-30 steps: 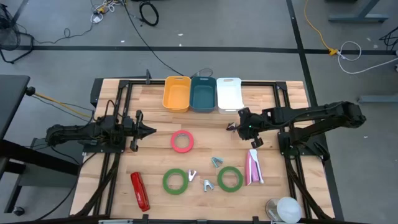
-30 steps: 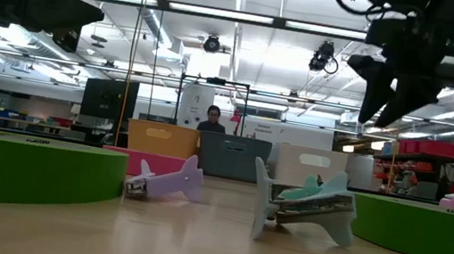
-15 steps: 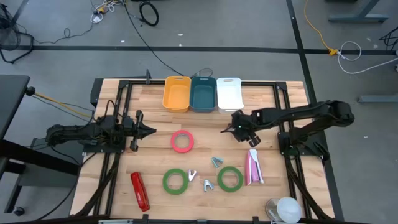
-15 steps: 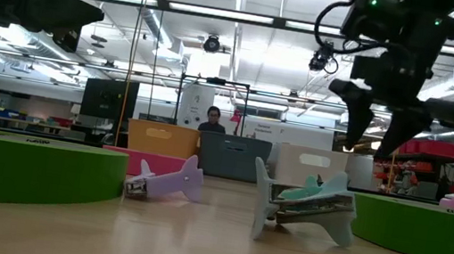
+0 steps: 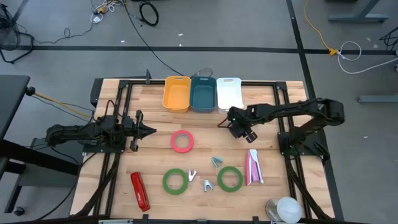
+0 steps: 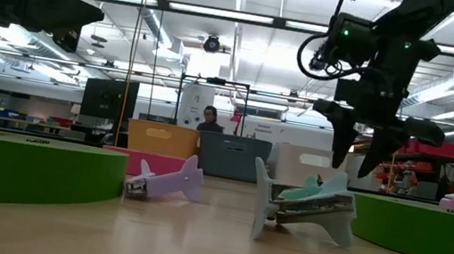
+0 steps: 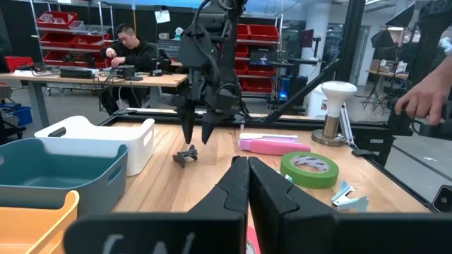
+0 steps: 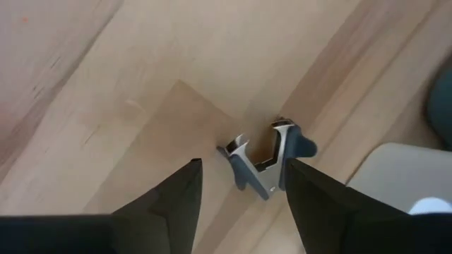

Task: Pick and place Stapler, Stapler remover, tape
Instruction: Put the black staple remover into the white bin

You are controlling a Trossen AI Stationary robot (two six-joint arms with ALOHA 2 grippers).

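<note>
A small dark grey staple remover (image 8: 265,164) lies on the wood in front of the white bin (image 5: 229,93). My right gripper (image 8: 244,164) hangs open above it, pointing steeply down, with a finger on either side and clear of it; the left wrist view shows it (image 7: 198,134) over the remover (image 7: 187,155). My left gripper (image 5: 151,130) waits shut and level at the table's left. A pinkish-red tape roll (image 5: 181,141), two green rolls (image 5: 175,181) (image 5: 229,178), a red stapler (image 5: 139,190) and a pink stapler (image 5: 252,167) lie flat on the table.
Orange (image 5: 176,93), teal (image 5: 203,93) and white bins stand in a row at the far edge. Three pale staple removers (image 5: 216,162) (image 5: 191,176) (image 5: 207,185) lie between the green rolls. A white domed object (image 5: 283,208) stands at the near right corner. People are in the room beyond.
My right gripper has come down and moved toward the table's left, rolling its wrist, until its fingers stand over the dark staple remover. Nothing on the table has shifted.
</note>
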